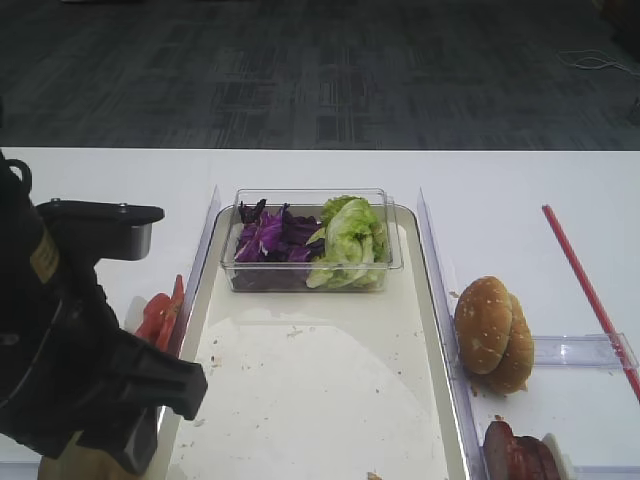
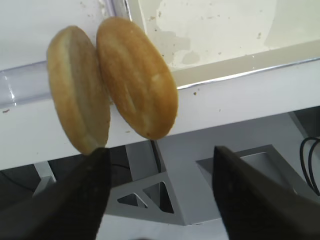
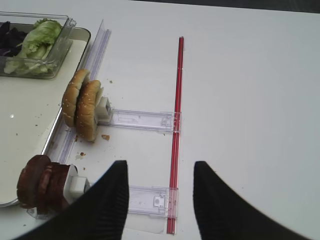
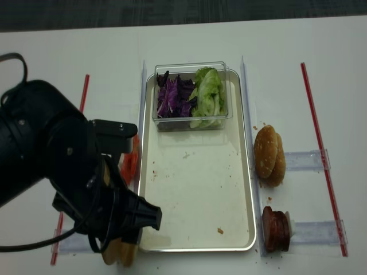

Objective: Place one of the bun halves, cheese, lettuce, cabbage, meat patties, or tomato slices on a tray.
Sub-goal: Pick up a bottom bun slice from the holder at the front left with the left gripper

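We judge the step in hand is the reach for a plain bun: our left gripper (image 2: pixel 157 192) hangs spread wide, holding nothing, just above the two bun halves (image 2: pixel 112 82) standing on edge outside the tray (image 4: pixel 198 189), at about 7 o'clock of it. Next we must lower the jaws around one half. Our right gripper (image 3: pixel 160 197) is spread too. We count two plain halves, two sesame bun halves (image 3: pixel 82 105), one lettuce (image 1: pixel 350 240), one cabbage (image 1: pixel 270 235)
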You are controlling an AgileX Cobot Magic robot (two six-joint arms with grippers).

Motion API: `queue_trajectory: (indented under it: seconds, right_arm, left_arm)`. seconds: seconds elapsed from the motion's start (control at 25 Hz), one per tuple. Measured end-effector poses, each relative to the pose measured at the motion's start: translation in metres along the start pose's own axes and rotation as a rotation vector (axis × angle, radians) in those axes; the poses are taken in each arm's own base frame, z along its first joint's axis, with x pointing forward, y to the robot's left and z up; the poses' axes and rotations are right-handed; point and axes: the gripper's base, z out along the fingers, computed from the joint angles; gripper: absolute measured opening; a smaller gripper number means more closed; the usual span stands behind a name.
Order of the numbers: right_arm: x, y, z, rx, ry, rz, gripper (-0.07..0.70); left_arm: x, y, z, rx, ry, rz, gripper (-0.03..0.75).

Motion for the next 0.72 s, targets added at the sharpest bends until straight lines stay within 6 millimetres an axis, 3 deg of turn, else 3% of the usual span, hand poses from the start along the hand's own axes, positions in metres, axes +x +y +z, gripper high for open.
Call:
queue_trajectory:
  seconds: [0.72]
  right_arm:
    - [0.0,0.0,0.0,0.0,0.002,0.002,0.324]
  left_arm:
    - [-0.031,-0.014,0.06,-0.093,0.091,0.001,0.446]
